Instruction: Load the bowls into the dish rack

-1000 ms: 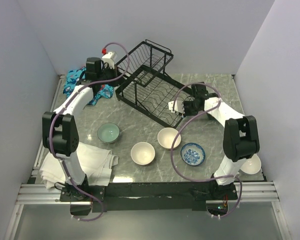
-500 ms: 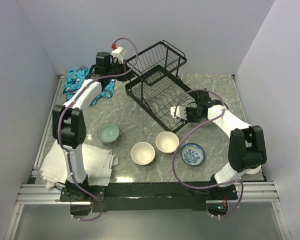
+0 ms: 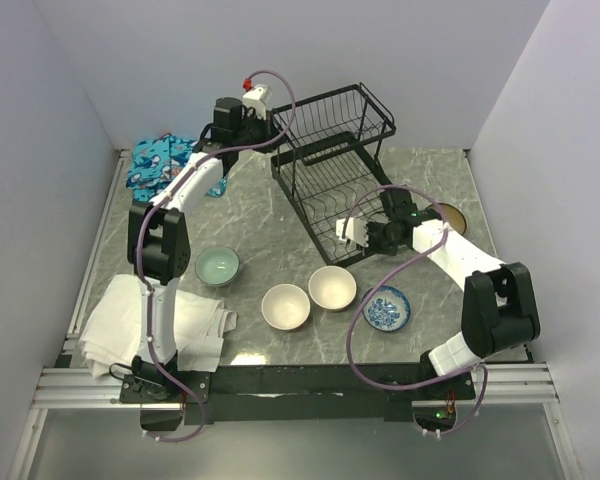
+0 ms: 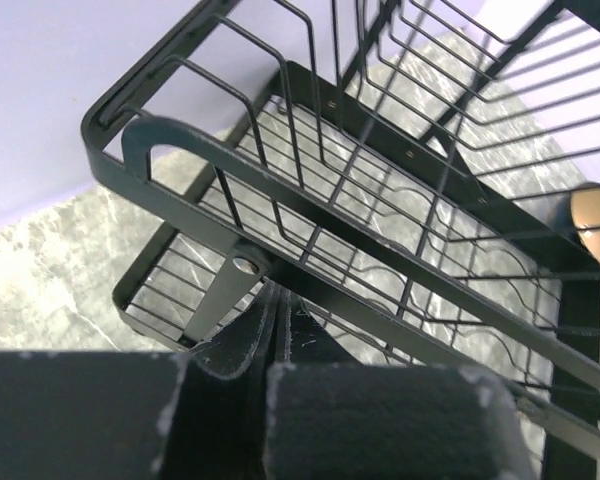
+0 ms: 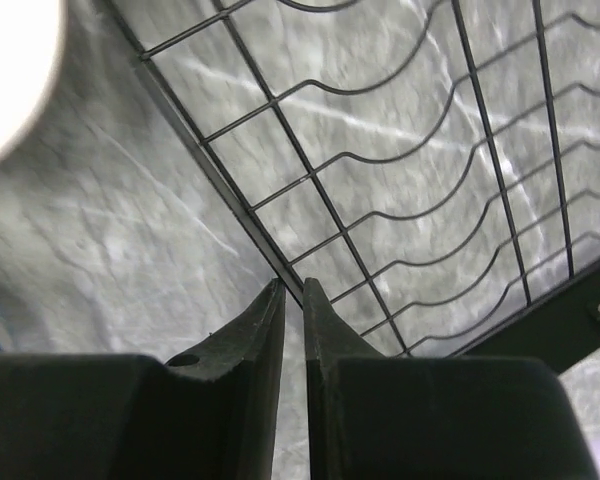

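The black wire dish rack (image 3: 342,165) stands at the back of the table, turned at an angle. My left gripper (image 3: 272,150) is shut on its back-left rim bar (image 4: 310,205). My right gripper (image 3: 348,234) is shut on the near edge wire of the rack's base (image 5: 230,190). On the table in front lie a pale green bowl (image 3: 218,266), two cream bowls (image 3: 286,306) (image 3: 333,287) and a blue-and-white bowl (image 3: 387,308). A brown bowl (image 3: 450,217) sits right of the rack and also shows in the left wrist view (image 4: 594,224). The rack holds no bowls.
A blue patterned cloth (image 3: 156,163) lies at the back left. A folded white towel (image 3: 145,325) lies at the front left. White walls close in the table on three sides. A cream bowl's rim (image 5: 10,70) shows at the right wrist view's upper left.
The rack has slid and turned to the right, with both grippers holding it. The brown bowl has come into view to its right. The white bowl by the right arm's base no longer shows.
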`<action>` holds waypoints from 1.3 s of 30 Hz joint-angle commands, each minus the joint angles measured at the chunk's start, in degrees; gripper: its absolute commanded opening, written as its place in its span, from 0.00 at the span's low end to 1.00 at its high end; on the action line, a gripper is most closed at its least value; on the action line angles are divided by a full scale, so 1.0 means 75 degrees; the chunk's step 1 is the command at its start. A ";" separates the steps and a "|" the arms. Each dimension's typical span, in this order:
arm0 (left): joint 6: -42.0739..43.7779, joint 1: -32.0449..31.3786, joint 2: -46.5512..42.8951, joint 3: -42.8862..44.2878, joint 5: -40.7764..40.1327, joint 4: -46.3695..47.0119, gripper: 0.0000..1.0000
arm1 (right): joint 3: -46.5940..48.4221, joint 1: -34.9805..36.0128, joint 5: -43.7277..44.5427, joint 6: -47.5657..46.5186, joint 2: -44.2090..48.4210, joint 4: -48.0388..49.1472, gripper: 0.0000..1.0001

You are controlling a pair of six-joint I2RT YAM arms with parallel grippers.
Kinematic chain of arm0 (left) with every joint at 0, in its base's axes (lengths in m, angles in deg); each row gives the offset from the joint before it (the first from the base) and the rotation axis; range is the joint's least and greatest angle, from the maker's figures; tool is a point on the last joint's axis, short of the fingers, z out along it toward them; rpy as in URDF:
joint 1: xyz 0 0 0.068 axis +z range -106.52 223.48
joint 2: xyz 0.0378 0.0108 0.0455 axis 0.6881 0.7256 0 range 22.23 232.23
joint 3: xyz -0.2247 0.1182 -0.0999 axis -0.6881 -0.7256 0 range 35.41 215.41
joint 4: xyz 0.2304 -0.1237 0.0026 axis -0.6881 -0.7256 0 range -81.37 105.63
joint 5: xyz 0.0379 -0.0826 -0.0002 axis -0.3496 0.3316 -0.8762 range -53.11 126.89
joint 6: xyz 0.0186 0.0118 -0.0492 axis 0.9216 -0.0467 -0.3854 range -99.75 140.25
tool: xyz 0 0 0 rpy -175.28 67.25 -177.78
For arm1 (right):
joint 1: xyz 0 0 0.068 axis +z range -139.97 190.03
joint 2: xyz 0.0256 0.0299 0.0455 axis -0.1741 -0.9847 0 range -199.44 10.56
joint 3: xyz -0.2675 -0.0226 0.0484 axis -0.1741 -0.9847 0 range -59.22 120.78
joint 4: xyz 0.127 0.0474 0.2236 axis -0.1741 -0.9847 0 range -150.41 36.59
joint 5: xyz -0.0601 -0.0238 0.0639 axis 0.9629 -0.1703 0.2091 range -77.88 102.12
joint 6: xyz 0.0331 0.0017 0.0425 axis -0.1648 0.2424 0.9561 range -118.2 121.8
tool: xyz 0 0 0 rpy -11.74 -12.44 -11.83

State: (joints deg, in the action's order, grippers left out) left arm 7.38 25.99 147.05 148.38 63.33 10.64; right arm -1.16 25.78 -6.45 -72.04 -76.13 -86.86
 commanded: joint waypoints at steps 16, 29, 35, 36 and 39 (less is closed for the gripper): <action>0.0508 -0.0093 0.0608 0.1180 -0.0911 0.0478 0.18 | 0.1645 0.1626 -0.1321 0.3423 -0.1179 0.0968 0.00; 0.0321 0.0304 0.0024 0.0583 -0.0889 0.0315 0.25 | 0.2067 0.1697 -0.1016 0.3613 -0.1624 0.1238 0.00; 0.0811 0.0551 -0.2197 -0.1956 -0.0723 0.0886 0.36 | 0.1763 0.1697 -0.0666 0.3565 -0.1343 0.1483 0.00; 0.0871 0.0563 -0.2541 -0.2344 -0.0724 0.0993 0.40 | 0.1739 0.1686 -0.0607 0.3530 -0.1331 0.1542 0.00; 0.1105 0.0598 -0.3737 -0.3550 -0.0736 0.0690 0.52 | 0.1750 0.1651 -0.0431 0.3541 -0.1343 0.1659 0.00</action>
State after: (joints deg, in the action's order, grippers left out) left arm 12.35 30.69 133.37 128.12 56.48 12.19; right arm 11.56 38.52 -12.96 -45.55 -88.59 -81.64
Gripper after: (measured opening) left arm 0.427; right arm 0.065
